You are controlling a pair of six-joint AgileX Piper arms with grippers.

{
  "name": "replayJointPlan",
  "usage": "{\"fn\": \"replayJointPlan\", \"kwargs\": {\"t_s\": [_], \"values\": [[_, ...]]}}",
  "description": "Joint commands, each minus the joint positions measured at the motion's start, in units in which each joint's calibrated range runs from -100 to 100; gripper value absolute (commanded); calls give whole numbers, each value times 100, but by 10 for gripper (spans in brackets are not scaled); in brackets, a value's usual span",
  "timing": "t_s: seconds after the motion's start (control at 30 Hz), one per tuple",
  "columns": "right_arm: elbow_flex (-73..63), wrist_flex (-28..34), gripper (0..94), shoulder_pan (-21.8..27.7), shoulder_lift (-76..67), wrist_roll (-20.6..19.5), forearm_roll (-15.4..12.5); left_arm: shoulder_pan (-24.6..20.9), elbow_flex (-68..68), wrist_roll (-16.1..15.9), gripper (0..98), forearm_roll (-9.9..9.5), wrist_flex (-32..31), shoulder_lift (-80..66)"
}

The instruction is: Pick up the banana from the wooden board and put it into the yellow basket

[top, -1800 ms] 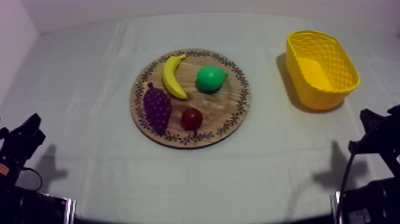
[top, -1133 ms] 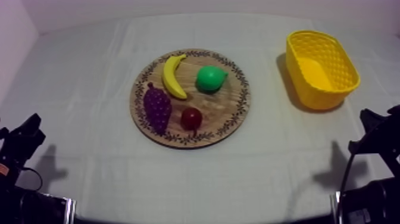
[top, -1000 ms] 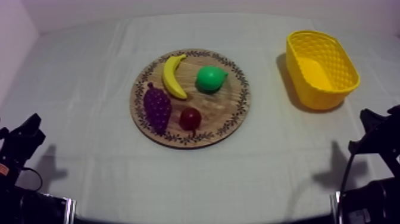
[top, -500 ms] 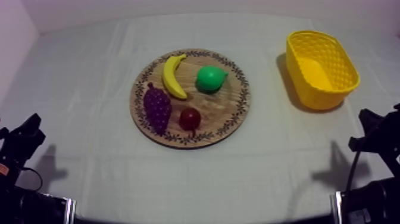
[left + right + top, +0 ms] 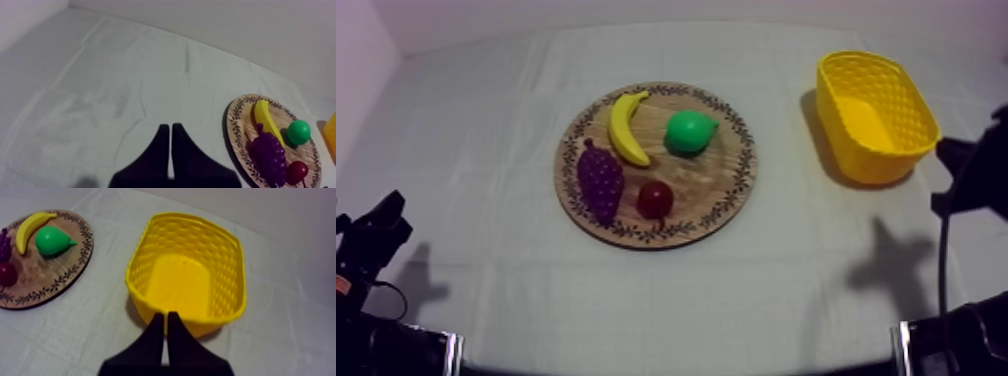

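nothing done yet: banana lies on the board, basket empty, left end effector and right end effector closed, empty-handed

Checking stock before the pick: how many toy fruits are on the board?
4. The banana lies back left on the board, the pear back right, the grapes front left, the small red fruit front, beside the grapes. None seems hidden.
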Motion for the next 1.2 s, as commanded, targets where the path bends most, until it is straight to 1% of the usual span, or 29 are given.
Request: {"fn": "replayJointPlan", "kwargs": {"t_s": [0.0,0.13,0.2,0.27,0.33,0.37,0.53,0.67,0.77,0.9,1.17], "values": [[-1673,263,5,-347,1672,-901,498,0,3,-1,1,-2,0,-3],[-2823,634,5,-1048,2797,-1978,1488,0,3,1,1,-2,0,-3],[-3316,899,5,-1371,3314,-2462,1930,0,3,0,1,-2,0,-3],[-3806,1200,4,-1630,3815,-2827,2245,0,3,2,1,-2,0,-3],[-4304,1486,4,-1814,4307,-3069,2414,0,3,1,1,-2,0,-3],[-4551,1610,4,-1883,4537,-3148,2447,0,3,0,1,-2,0,-3],[-5756,2188,4,-2240,5560,-3409,2437,0,3,2,1,-2,0,-3],[-6733,2739,4,-2677,6286,-3700,2545,0,3,2,1,-2,0,-3],[-7431,3115,3,-2992,6770,-3836,2596,0,3,2,1,-2,0,-3],[-8102,3365,3,-3228,7254,-3824,2458,0,3,2,1,-2,0,-3],[-8826,3391,2,-3354,8012,-3701,2005,0,3,-1,1,-2,0,-3]]}}
